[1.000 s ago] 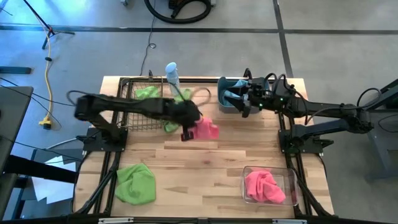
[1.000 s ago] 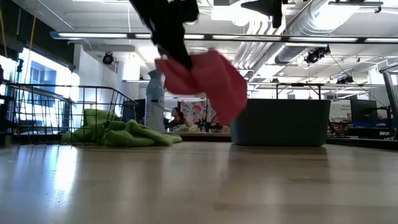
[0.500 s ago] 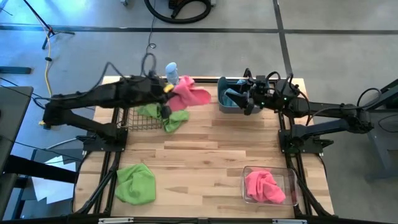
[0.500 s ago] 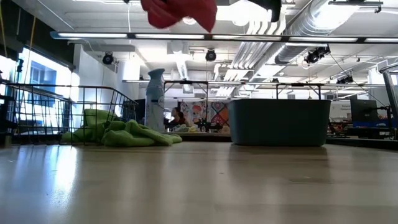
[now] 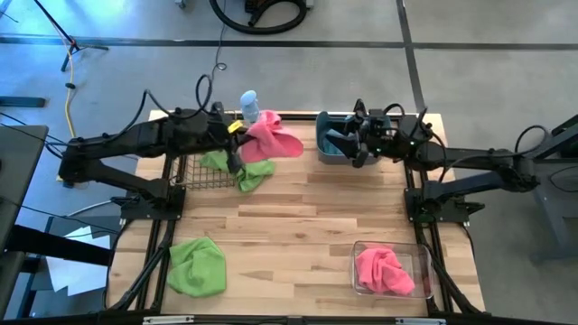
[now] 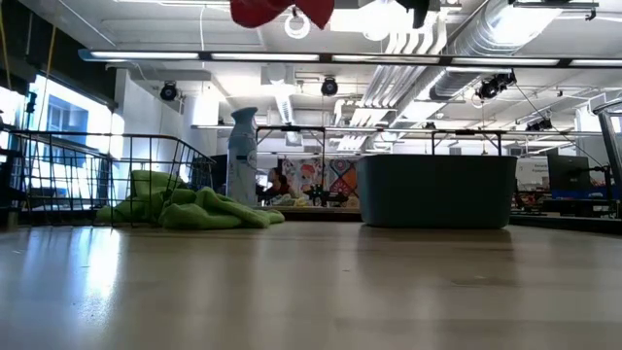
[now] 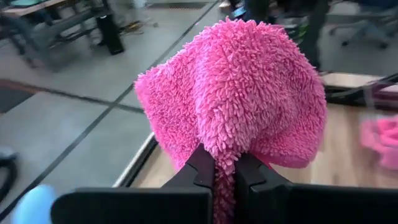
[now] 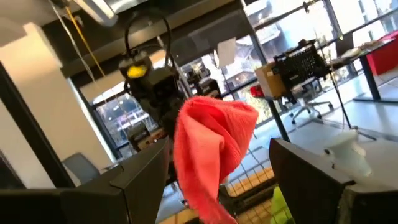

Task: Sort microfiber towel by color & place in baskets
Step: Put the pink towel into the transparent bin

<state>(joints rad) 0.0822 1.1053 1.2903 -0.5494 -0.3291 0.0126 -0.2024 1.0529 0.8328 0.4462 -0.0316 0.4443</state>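
Note:
A pink microfiber towel [image 5: 274, 140] hangs high over the table's far side, beside the black wire basket [image 5: 191, 161], with my left gripper [image 5: 242, 137] shut on it. Green towels lie in that basket [image 5: 215, 160], and one drapes over its right rim [image 5: 256, 173]. Another green towel [image 5: 197, 264] lies on the table at the near left. A pink towel [image 5: 385, 270] lies in the clear box [image 5: 423, 282]. My right gripper [image 5: 350, 146] stands open above the grey-blue tub [image 5: 323, 152], with nothing between its fingers. My left gripper pinches a bunched fold of the pink towel [image 7: 225, 163] between its two fingers [image 7: 200, 167]. The fingers come from the table's left, slanting a little downward. The rest of the towel [image 7: 236, 93] bulges out past the fingertips, lifted clear of the table and the basket.
A white-and-blue spray bottle [image 5: 250, 106] stands at the far edge, just behind the held towel. The tub [image 6: 437, 190] and the wire basket [image 6: 107, 175] line the far side. Bare wood [image 5: 298, 226] lies in the table's middle.
My left gripper has risen and drawn back from the table's middle toward the far left, keeping shut on the pink towel. The towel, which hung low, is now lifted high beside the spray bottle. Most of this came early; lately it barely moves.

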